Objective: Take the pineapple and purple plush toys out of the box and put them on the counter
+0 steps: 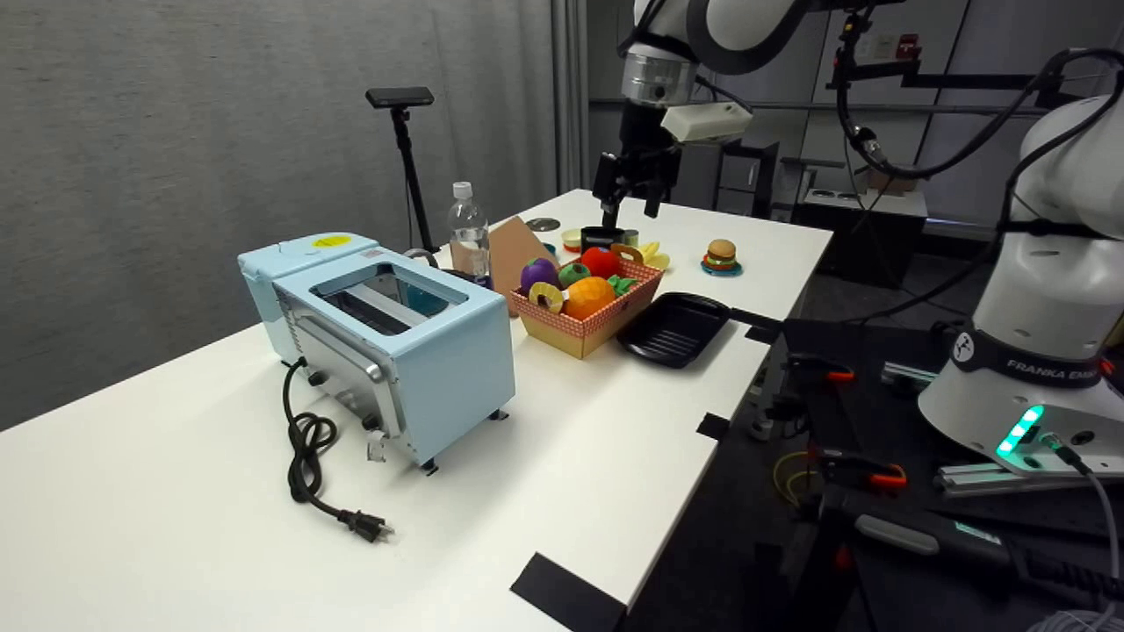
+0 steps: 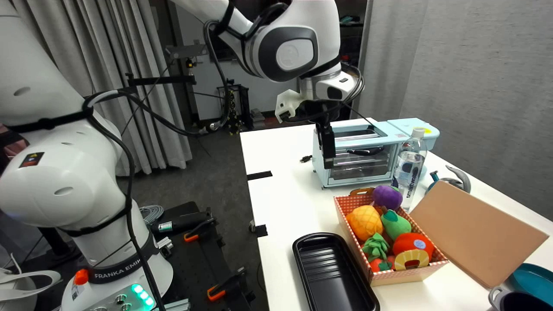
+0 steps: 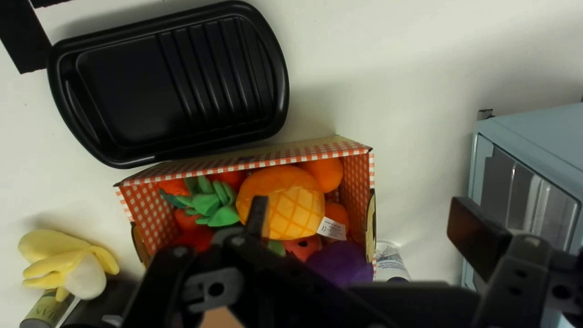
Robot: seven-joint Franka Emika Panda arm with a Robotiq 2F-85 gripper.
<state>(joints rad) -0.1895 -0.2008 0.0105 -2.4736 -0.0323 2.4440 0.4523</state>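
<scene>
The plush pineapple (image 1: 588, 297) is yellow-orange with green leaves and lies on top in the red-checked box (image 1: 549, 336). The pineapple also shows in an exterior view (image 2: 365, 222) and the wrist view (image 3: 291, 200). The purple plush (image 2: 387, 197) sits at one end of the box, partly covered by the gripper in the wrist view (image 3: 341, 264). The white counter (image 1: 562, 465) holds the box. My gripper (image 3: 362, 212) is open and empty, raised above the counter in both exterior views (image 1: 630, 209) (image 2: 327, 157). In the wrist view one finger overlaps the pineapple and the other the oven.
A black tray (image 2: 332, 272) lies beside the box. A light blue toaster oven (image 1: 452, 360) stands past the box's end. A water bottle (image 2: 408, 168) and a tilted brown board (image 2: 475, 233) are behind. A banana plush (image 3: 68, 264) and toy burger (image 1: 720, 254) lie nearby.
</scene>
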